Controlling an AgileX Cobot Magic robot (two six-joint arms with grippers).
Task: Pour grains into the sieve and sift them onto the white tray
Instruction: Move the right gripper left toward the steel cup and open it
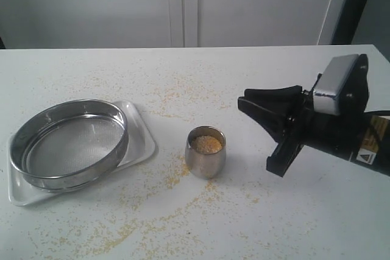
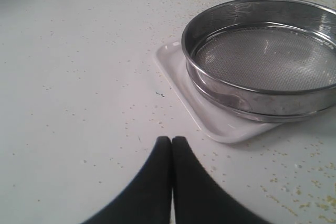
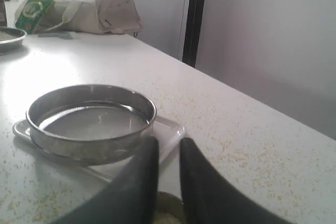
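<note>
Gleaming round steel sieve (image 1: 72,145) tops white tray (image 1: 141,139).

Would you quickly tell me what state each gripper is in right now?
Left gripper: closed, holding nothing.
Right gripper: slightly open, holding nothing.

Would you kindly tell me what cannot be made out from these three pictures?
1. The steel cup: in the right wrist view, mostly hidden behind the jaws of the right gripper and cut by the picture's edge.
2. The left gripper: outside the exterior view; its wrist view shows only shut tips.
3. The white tray: largely covered by the sieve in every view; anything beneath the mesh is unseen.
4. The background bag, right wrist view: blurred, label unreadable.
</note>
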